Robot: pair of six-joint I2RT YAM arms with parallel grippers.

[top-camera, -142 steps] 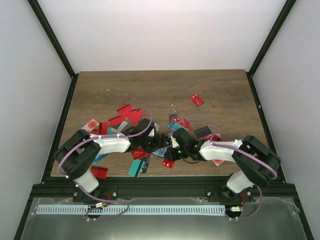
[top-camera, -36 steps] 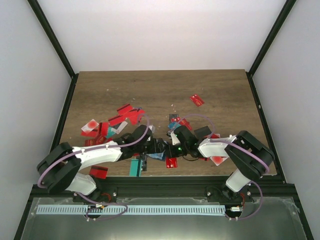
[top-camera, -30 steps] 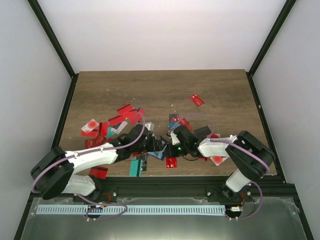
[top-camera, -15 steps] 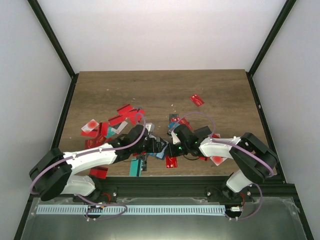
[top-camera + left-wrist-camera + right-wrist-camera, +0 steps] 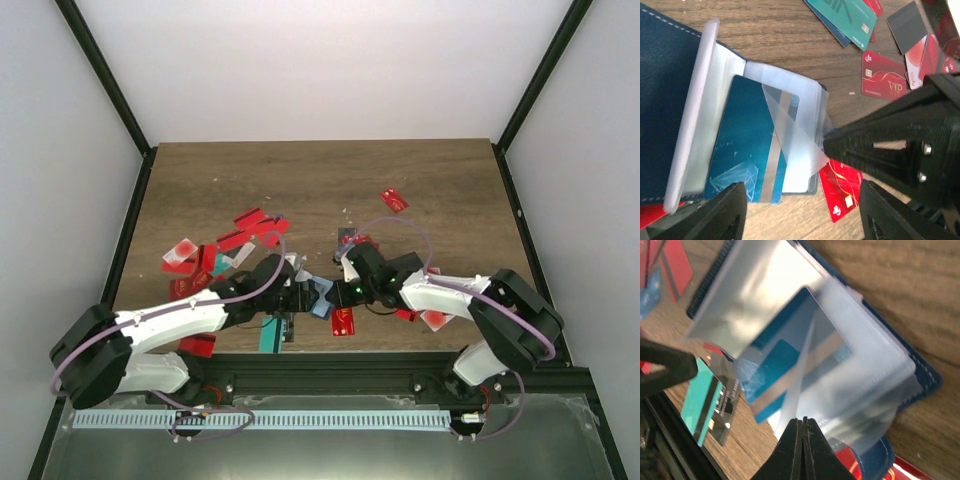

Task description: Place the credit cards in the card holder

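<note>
The card holder lies open on the table, navy outside, with clear sleeves fanned out. It also shows in the top view and the right wrist view. A blue card sits partly inside one sleeve. My right gripper is shut on the edge of a clear sleeve and lifts it; it shows in the left wrist view. My left gripper is open just above the holder's near edge, empty. Red credit cards and teal ones lie around.
Several loose cards are scattered at centre left, one red card lies farther back, a teal one and a red one near the front edge. Both arms meet at the table's front middle. A black card lies beside the red ones.
My left arm has drawn back to the left, its gripper now over the holder. My right gripper has stayed shut on the sleeve and shifted slightly back.
</note>
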